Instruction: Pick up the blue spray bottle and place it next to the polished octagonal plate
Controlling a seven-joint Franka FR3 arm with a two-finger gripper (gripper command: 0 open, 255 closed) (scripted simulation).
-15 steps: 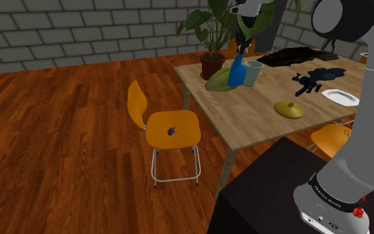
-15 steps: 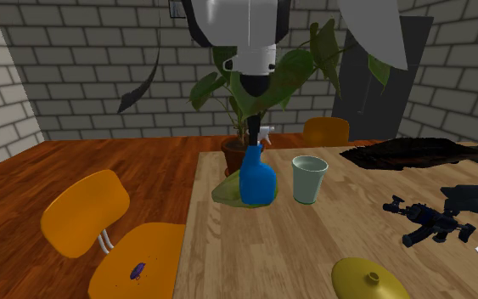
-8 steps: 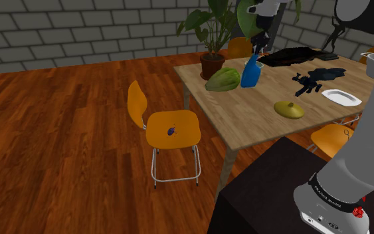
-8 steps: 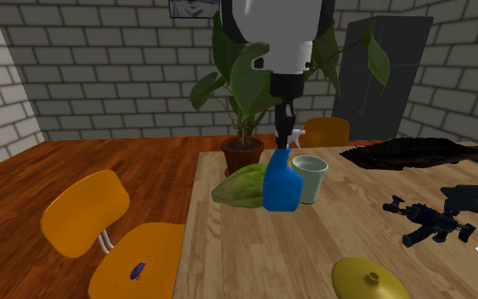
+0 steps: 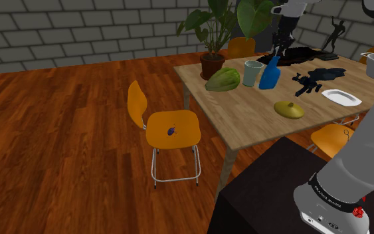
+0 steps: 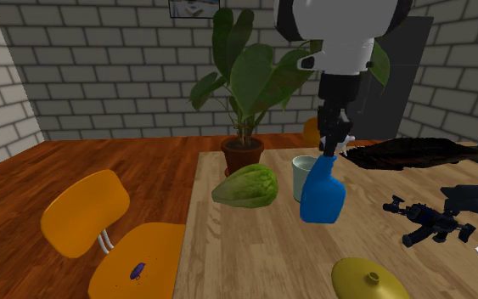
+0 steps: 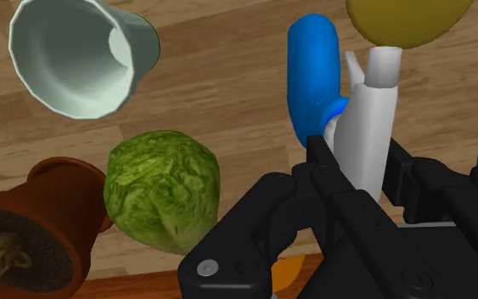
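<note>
The blue spray bottle (image 5: 269, 74) hangs upright low over the wooden table (image 5: 245, 113), just to the shoulder view's right of a pale green cup (image 5: 252, 72). My black gripper (image 5: 276, 52) comes down from above and is shut on its white spray head (image 7: 368, 127). In the second exterior view the bottle (image 6: 323, 194) hangs under the gripper (image 6: 333, 146), in front of the cup (image 6: 305, 174). The wrist view has the blue body (image 7: 313, 72) reaching away from the gripper (image 7: 360, 161). A white plate with an angular rim (image 5: 341, 97) lies farther to the shoulder view's right, near the table's edge.
A green lettuce (image 5: 222, 80) and a potted plant (image 5: 212, 63) stand at the table's far left corner. An olive-yellow domed lid (image 5: 289, 109) lies nearer me. A black toy (image 5: 308, 81) and dark cloth (image 5: 298, 56) lie beyond the bottle. An orange chair (image 5: 169, 127) stands beside the table.
My gripper has carried the bottle toward the shoulder view's right, from over the lettuce past the cup. The lettuce and cup, once partly hidden by the bottle, now stand uncovered.
</note>
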